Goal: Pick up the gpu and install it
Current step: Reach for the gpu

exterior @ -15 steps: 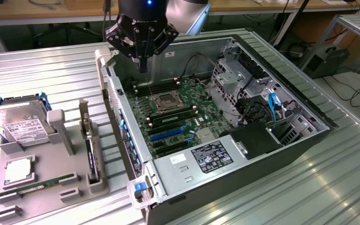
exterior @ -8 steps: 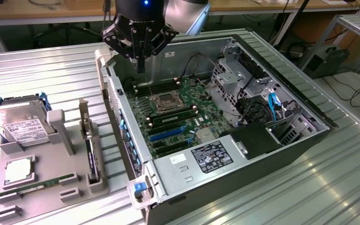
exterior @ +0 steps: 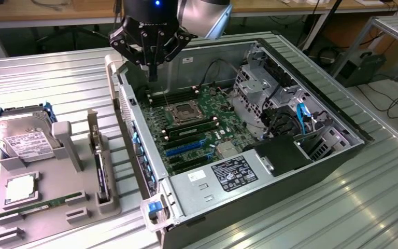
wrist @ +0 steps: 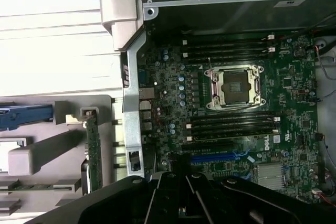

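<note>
Computer case (exterior: 302, 176) lies open in front; at its side, toward the exterior view's left, a grey holder (exterior: 57, 179) carries the gpu (exterior: 102, 174) on edge, long axis along the case wall. Gripper (exterior: 153, 72), closed and empty, hangs above the case.

A ribbed, silvery metal worktop (exterior: 47, 78) spans most of the exterior view. Bright light glares off it at the lower left and lower right of the frame. In the wrist view the worktop (wrist: 52, 35) is washed almost white. Along the top edge of the exterior view stands a wooden desk (exterior: 60, 10) with pale legs and dark space beneath. At the upper right are a metal frame (exterior: 393, 23), a dark box (exterior: 364, 66) and loose cables (exterior: 396, 106) on a grey floor (exterior: 375, 96).
</note>
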{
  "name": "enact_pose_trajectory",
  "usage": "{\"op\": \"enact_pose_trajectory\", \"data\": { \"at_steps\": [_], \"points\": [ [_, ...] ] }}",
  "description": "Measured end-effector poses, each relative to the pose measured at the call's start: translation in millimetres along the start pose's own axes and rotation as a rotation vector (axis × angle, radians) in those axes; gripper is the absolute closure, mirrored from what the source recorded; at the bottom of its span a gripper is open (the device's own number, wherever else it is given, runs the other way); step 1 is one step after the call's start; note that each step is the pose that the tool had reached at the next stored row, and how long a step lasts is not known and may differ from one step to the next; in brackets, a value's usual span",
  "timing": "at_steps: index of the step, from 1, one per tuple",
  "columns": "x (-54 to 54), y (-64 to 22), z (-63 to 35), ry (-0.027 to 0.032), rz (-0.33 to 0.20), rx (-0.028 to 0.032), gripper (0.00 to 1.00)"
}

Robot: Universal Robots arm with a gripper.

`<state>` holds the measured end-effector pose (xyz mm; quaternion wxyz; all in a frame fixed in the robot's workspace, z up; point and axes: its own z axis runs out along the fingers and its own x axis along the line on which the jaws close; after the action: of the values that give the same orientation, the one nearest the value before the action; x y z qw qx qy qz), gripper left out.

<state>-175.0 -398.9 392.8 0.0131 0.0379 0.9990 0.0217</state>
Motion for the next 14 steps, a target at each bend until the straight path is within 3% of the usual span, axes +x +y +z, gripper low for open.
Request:
{"op": "enact_pose_trajectory", "data": {
  "at_steps": [14],
  "points": [
    [7.2,-0.6,-0.1,0.0001,0.0,0.0001,0.89]
  ]
}}
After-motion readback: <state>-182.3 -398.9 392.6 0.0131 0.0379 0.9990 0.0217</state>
